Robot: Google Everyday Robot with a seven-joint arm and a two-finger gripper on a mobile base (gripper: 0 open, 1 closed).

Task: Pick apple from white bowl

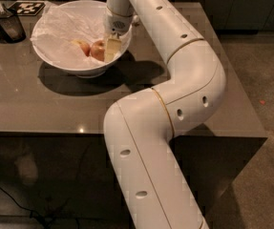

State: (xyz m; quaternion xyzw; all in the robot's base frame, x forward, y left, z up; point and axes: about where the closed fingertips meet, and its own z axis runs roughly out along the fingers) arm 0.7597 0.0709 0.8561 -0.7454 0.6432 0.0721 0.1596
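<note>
The white bowl (55, 56), lined with crumpled white paper, stands at the back left of the grey table. Two apples lie in its right half. The darker red apple (97, 50) lies right against my gripper (109, 50), on its left side. The paler apple with yellow patches (82, 46) sits just left of the red one. My gripper reaches down into the bowl from above its right rim, with the white arm (174, 66) running back over the table. The part of the red apple behind the gripper is hidden.
A small dark container with a utensil (6, 24) stands at the table's far left corner, next to a black-and-white marker tag (26, 6). The table's (232, 104) right and front edges drop to the floor. My arm's elbow spans the table's middle.
</note>
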